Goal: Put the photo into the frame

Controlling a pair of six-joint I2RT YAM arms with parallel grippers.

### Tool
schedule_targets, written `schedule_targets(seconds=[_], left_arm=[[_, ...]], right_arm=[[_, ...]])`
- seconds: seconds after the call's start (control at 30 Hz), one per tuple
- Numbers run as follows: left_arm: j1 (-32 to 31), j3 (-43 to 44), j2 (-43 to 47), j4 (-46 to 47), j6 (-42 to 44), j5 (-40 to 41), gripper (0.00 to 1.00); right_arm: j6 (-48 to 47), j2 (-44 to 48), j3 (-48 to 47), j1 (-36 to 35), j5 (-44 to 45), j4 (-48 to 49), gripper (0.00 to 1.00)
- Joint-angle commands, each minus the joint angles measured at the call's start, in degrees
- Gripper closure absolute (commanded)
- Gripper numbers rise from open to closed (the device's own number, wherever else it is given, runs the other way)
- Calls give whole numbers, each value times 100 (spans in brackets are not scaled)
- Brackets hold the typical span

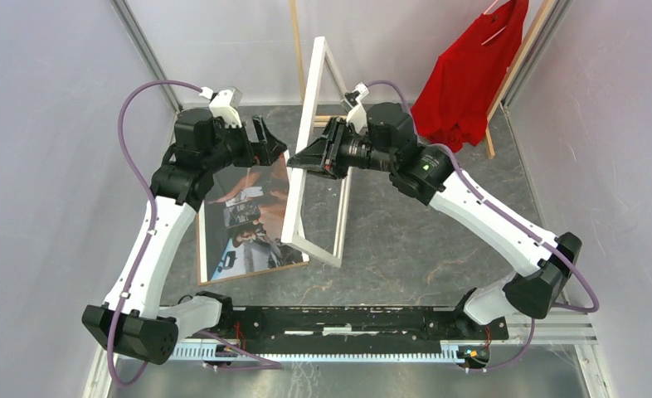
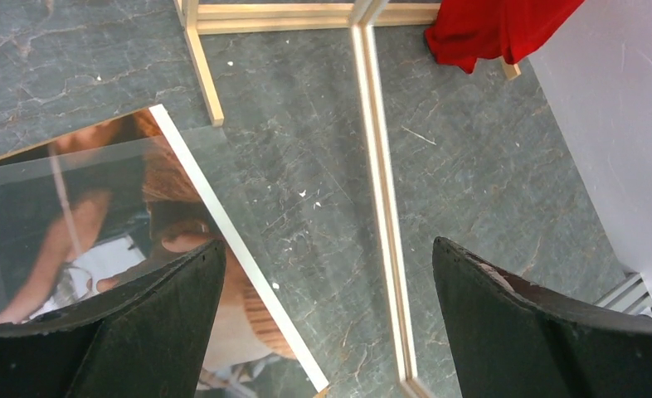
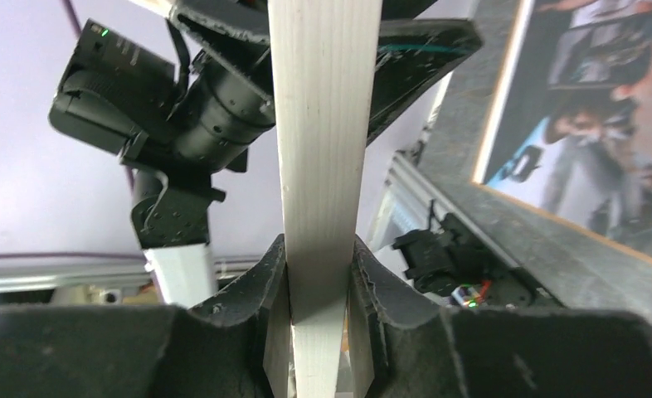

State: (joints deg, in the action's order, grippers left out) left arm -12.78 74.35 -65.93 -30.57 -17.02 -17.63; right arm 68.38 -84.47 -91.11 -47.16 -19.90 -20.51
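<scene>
Currently the right claw (image 1: 304,157) is clamped on the left long rail of the frame (image 1: 294,207). The frame is held tilted in the air over the centre of the desk (image 1: 439,240), with its upper end toward 12 o'clock. The photo (image 1: 248,224) lies flat and face up on the desk at 9 o'clock of the frame, its right edge clear of the frame's lower rail. The left claw (image 2: 327,245) hangs above the photo's 12 o'clock end with its fingers spread apart and gripping nothing, and a red shirt (image 1: 472,75) hangs at 1 o'clock.
</scene>
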Motion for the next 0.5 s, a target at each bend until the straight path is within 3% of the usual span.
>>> schedule_targets(seconds=[0.0,0.23,0.47], left_arm=[[-14,54,78,-49,227,-37,0],[-28,-198,206,151,134,-335,0],[-120,-304,201,426,33,-564,0]], right_arm=[[725,173,373,-30,-876,1459,87],[1105,407,1391,-12,-1300,2447,79],[1538,515,2200,-17,-1797,3635,78]])
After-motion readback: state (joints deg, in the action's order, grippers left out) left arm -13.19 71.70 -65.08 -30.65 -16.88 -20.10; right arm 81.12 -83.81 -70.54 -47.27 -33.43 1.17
